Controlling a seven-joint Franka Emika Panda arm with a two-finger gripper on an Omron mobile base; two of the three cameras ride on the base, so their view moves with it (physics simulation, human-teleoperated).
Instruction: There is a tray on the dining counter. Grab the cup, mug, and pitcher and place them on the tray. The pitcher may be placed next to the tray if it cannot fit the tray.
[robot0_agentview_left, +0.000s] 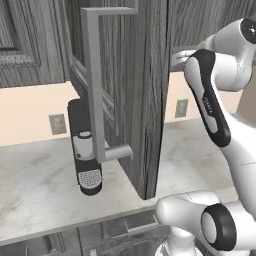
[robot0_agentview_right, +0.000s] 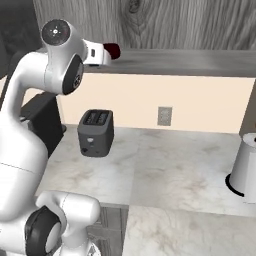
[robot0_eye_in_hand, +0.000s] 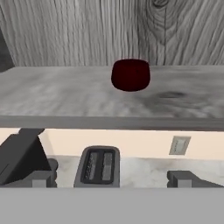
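The dark red mug (robot0_eye_in_hand: 130, 75) stands upright on a grey wooden cabinet shelf (robot0_eye_in_hand: 52, 94), a little right of centre in the hand view; its handle is hidden. My gripper (robot0_eye_in_hand: 112, 180) is open, level with the shelf's front edge and well short of the mug, with nothing between its fingertips (robot0_eye_in_hand: 39, 179). From the right base view the mug (robot0_agentview_right: 113, 50) peeks out just past the raised white hand. The tray, cup, pitcher and dining counter are out of view.
A dark toaster (robot0_agentview_right: 95, 132) sits on the marble worktop (robot0_agentview_right: 170, 175) below the shelf. The open cabinet door (robot0_agentview_left: 135, 90) with its long grey handle (robot0_agentview_left: 94, 85) hangs left of the arm, above a black coffee machine (robot0_agentview_left: 86, 155). A white paper towel roll stands far right.
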